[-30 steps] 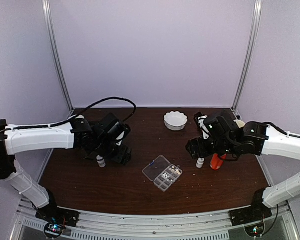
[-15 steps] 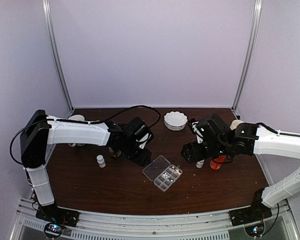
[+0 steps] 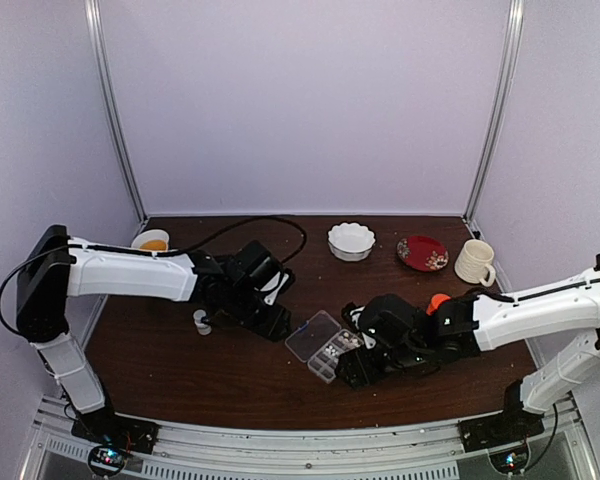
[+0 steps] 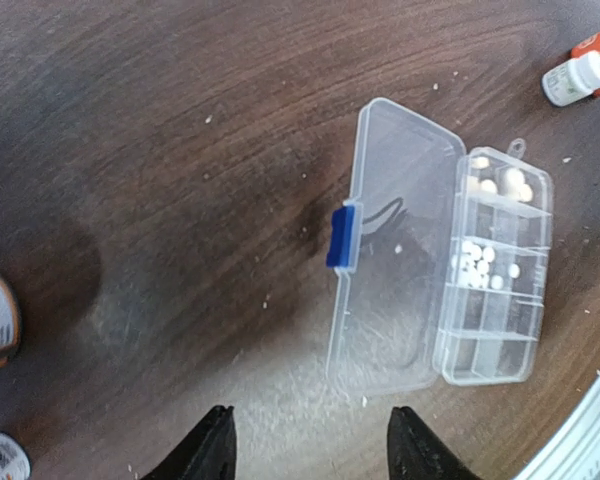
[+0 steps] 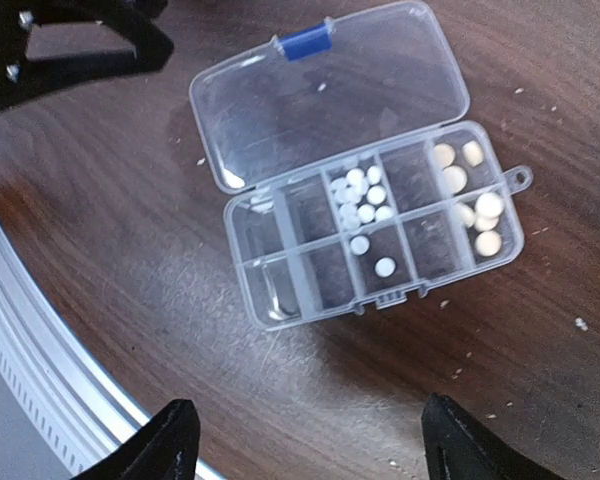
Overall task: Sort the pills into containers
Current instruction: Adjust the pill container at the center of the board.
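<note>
The clear organizer box [image 3: 325, 347] lies on the tabletop [image 3: 180, 385] with its lid swung flat open. Small white pills [image 5: 360, 200] sit in its middle compartments, and larger tan pills [image 5: 470, 195] fill the compartments at one end. The left end effector [image 4: 310, 455] hovers just beside the box's lid edge, fingers moderately apart, gripping nothing. The right end effector [image 5: 315, 450] hovers just beside the box's compartment edge, fingers spread wide, nothing between them. A small white bottle [image 3: 201, 320] stands farther from the box, past the left end effector.

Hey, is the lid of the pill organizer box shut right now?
No, the organizer box has its clear lid flipped open, lying flat beside the compartments.
</note>
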